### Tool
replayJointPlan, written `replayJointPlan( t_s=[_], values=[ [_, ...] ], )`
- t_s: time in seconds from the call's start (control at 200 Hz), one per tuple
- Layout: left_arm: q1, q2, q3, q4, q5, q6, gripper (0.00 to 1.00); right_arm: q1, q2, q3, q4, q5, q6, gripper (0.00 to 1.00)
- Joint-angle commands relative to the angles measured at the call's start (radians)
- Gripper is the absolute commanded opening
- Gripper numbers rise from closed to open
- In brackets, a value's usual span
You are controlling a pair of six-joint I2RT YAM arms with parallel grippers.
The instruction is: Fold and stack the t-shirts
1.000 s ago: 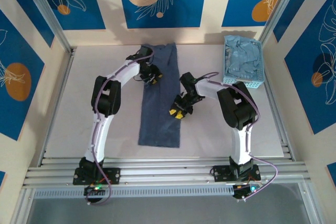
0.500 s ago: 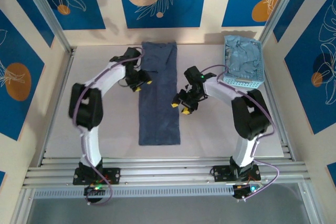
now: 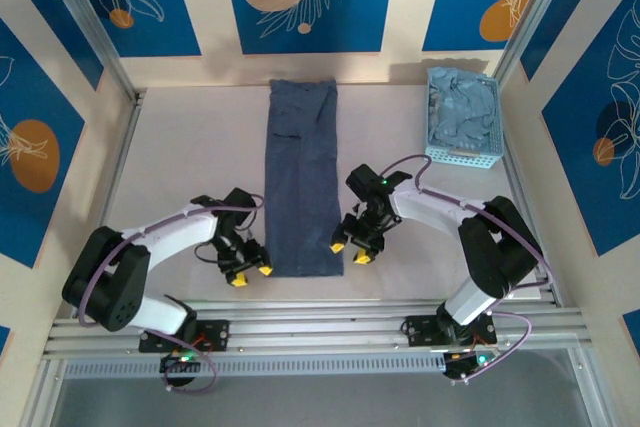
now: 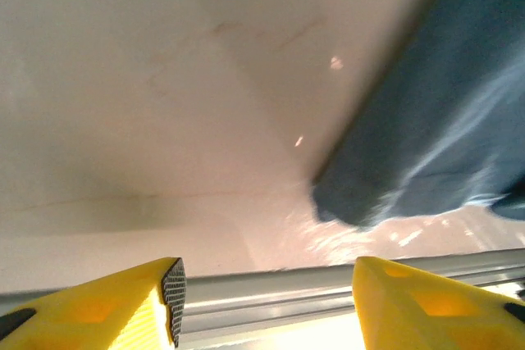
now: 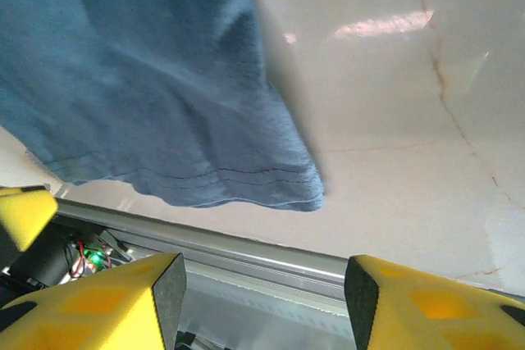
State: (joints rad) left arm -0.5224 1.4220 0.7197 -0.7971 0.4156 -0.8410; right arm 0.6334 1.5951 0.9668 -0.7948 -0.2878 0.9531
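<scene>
On the pale bench (image 3: 180,147), a dark slate-blue t-shirt (image 3: 300,187) lay flat, folded into a long narrow strip. The left fingers (image 3: 238,280) stood spread and empty just beside its near left corner; the right fingers (image 3: 361,258) were likewise apart and empty at its near right corner. Pale blue t-shirts (image 3: 460,107) sat heaped in a perforated basket (image 3: 463,157) at far right.

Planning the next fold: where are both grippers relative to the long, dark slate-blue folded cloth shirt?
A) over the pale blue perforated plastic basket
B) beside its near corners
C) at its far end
B: the left gripper and right gripper flank the near corners of the dark slate-blue shirt, jaws open.
</scene>
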Motion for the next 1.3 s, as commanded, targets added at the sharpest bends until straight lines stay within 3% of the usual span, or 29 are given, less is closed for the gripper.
replayJointPlan(
  t_s=[0.0, 0.225, 0.495, 0.875, 1.06, 1.29],
  values=[
    [-0.016, 0.022, -0.005, 0.131, 0.032, -0.068, 0.55, 0.014, 0.004, -0.02, -0.004, -0.031, 0.043, 0.57],
    [-0.039, 0.107, 0.0, 0.197, 0.059, -0.066, 0.46, 0.05, 0.046, -0.022, 0.029, -0.036, 0.087, 0.57],
    [-0.06, 0.145, 0.017, 0.213, 0.061, -0.066, 0.07, 0.089, 0.106, -0.03, 0.059, -0.042, 0.117, 0.57],
    [-0.062, 0.13, 0.009, 0.19, 0.07, -0.043, 0.03, 0.117, 0.195, 0.018, 0.059, -0.006, 0.142, 0.5],
    [-0.062, 0.136, 0.023, 0.174, 0.084, -0.019, 0.02, 0.122, 0.233, 0.063, 0.099, 0.005, 0.136, 0.34],
    [-0.062, 0.143, 0.005, 0.161, 0.09, 0.02, 0.0, 0.145, 0.217, 0.145, 0.034, 0.097, 0.112, 0.04]
  ],
)
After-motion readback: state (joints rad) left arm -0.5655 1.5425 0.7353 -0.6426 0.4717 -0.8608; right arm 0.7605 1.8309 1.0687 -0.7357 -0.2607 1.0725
